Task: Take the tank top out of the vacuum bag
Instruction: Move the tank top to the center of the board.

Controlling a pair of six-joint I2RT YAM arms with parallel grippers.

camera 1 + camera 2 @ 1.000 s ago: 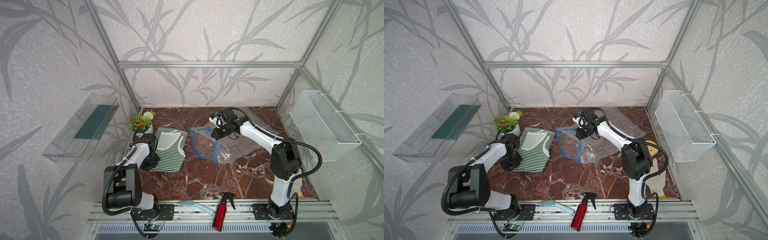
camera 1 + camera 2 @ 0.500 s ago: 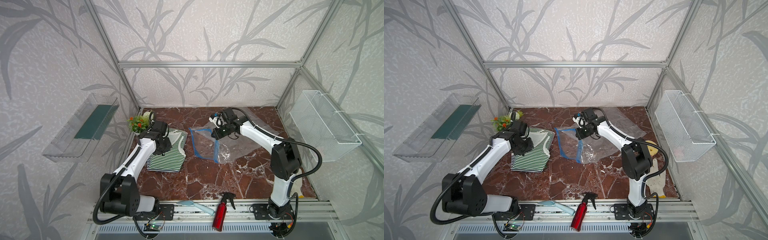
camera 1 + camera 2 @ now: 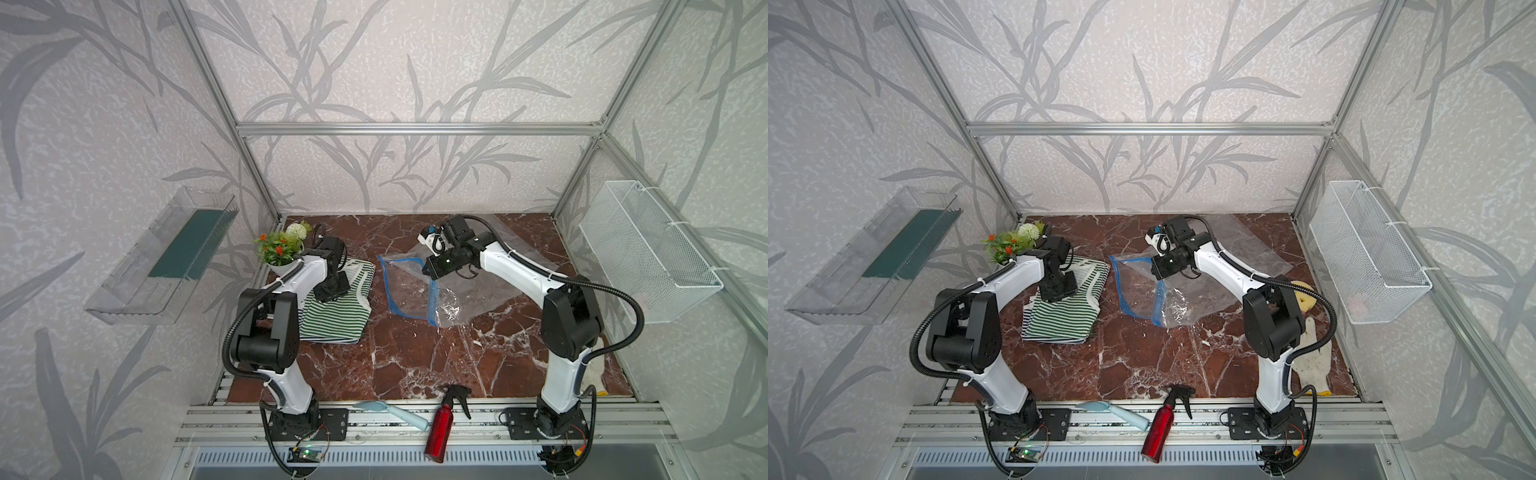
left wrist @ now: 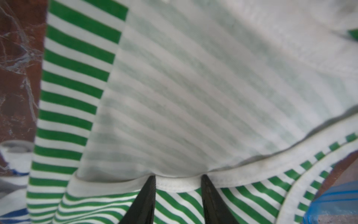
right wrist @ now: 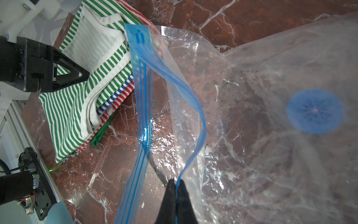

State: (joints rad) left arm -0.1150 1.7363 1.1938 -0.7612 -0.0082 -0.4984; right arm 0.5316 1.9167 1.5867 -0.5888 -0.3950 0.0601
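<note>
as the green-and-white striped tank top (image 3: 338, 322) lies folded on a stack of other striped garments (image 5: 118, 96), it is fully outside the vacuum bag (image 3: 415, 291), just beside the bag's open mouth on the marble tabletop (image 3: 415, 357). the left gripper (image 4: 178, 179) sits over the tank top with jaws spread; its fingertips (image 4: 149, 186) are at the white trim, which crosses the gap between them. the right gripper (image 5: 176, 186) is pressed together on the upper blue zip strip (image 5: 174, 77), holding that lip raised. the round blue valve (image 5: 315, 111) sits on the clear film. a potted plant (image 3: 280, 251) stands near the left gripper.
</note>
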